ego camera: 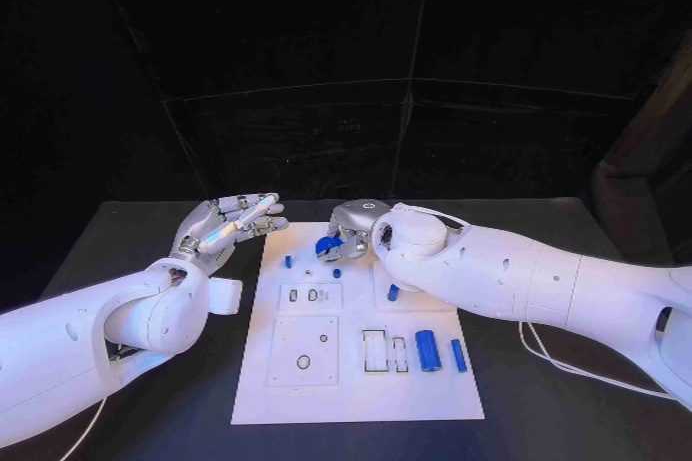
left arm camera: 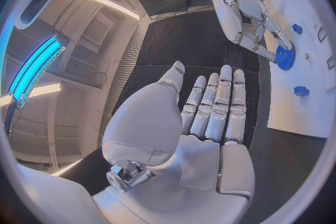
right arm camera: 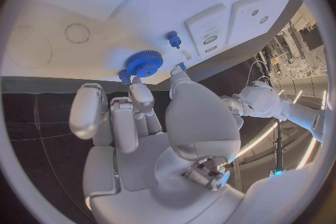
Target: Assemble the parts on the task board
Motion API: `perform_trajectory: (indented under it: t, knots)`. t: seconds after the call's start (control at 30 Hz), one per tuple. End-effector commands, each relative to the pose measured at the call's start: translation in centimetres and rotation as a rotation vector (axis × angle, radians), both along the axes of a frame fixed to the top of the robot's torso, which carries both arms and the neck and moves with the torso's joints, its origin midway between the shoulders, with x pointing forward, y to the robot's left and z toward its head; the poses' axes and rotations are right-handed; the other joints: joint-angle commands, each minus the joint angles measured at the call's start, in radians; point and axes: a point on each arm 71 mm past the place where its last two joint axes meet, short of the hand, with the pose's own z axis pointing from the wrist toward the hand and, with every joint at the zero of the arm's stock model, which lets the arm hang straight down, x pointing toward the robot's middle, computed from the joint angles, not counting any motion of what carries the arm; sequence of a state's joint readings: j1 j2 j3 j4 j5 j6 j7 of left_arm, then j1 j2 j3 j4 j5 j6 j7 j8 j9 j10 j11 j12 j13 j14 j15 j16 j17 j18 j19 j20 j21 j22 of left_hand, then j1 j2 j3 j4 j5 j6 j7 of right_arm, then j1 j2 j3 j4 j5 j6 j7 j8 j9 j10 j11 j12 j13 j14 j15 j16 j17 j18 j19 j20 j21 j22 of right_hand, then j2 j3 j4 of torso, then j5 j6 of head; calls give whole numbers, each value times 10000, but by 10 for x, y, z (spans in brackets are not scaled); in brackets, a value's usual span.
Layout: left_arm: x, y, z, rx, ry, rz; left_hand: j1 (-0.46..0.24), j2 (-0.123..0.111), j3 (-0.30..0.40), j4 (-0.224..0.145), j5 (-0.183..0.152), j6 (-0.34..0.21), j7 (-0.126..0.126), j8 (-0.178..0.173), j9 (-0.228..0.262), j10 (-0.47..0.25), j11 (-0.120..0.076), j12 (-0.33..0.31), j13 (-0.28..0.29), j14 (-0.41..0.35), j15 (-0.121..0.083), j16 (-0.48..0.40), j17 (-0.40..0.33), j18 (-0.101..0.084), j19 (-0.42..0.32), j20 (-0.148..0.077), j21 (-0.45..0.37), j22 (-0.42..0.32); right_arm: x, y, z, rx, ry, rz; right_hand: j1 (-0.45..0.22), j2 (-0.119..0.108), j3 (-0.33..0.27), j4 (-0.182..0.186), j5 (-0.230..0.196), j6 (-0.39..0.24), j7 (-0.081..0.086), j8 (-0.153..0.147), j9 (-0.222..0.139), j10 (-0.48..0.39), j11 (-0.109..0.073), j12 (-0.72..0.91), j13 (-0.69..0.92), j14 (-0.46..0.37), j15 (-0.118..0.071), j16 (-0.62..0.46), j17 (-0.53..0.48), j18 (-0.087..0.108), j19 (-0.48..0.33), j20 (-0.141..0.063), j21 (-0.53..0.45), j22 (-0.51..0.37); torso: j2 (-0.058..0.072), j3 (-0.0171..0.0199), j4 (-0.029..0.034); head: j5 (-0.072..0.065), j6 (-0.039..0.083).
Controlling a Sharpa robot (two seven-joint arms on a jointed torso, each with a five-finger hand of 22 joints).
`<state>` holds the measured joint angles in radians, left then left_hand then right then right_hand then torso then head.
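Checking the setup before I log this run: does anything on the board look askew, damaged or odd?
Nothing stands out. The task board lies flat, the right hand opens at a blue gear on it, and the left hand hovers open beside it.

A black table (ego camera: 159,381) fills the near ground, its far edge running straight across below a dark backdrop (ego camera: 346,91) of black panels. A thin pale cable (ego camera: 570,366) loops over the tabletop near its right edge
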<state>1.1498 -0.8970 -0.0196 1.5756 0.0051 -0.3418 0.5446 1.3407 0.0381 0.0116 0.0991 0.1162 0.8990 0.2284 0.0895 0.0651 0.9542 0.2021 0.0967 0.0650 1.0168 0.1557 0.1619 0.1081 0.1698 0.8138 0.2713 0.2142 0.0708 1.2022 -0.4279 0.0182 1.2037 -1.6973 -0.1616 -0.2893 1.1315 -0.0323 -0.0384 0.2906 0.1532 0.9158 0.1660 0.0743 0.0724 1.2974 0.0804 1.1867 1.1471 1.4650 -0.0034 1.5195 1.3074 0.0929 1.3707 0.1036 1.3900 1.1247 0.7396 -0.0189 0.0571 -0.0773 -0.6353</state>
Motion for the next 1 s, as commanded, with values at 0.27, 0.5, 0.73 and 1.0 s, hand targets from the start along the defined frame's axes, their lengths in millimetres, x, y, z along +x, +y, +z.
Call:
perform_trajectory:
  t: [0.27,0.5,0.73,1.0]
  knots:
    - [0,0,1,-11,-39,-132,47,99,6,-80,-18,-75,211,-62,-3,-66,-13,-63,-11,58,23,-62,-7,146,59,11,-48,-14,-1,-8,12,1685,-748,46,802,380,-323,-306,933,123,-26,-11,-7,248,-41,346,358,819,25,38,1513,-104,82,12,105,132,1,12,-12,6,40]
    - [0,2,1,9,-31,-94,53,105,15,-91,-17,-78,212,-66,-4,-71,-12,-67,-12,58,24,-66,-7,146,60,12,-52,-16,-8,-26,22,3015,-1352,547,1343,310,-441,-551,921,-7,5,-91,-39,235,-21,350,378,809,36,18,1477,-105,73,15,108,130,-5,15,-38,-35,76]
    - [1,5,1,35,-17,-50,58,108,21,-99,-17,-80,211,-68,-4,-74,-11,-70,-12,58,24,-69,-7,146,61,12,-55,-17,-15,-74,24,3667,-749,418,2311,284,-340,-1121,880,143,-43,8,1,200,-71,311,361,785,1,-30,1383,-92,41,4,84,84,-15,8,-52,-173,148]
    - [2,3,0,-17,14,-192,86,126,66,-167,-18,-35,200,-57,5,-31,-23,-59,-4,72,19,-86,-7,147,77,10,-75,-22,-17,-151,21,4201,277,27,3406,100,-27,-1980,424,321,-91,57,4,227,-135,265,359,789,-59,-28,1418,-85,-6,-68,38,16,-20,38,-155,-305,192]
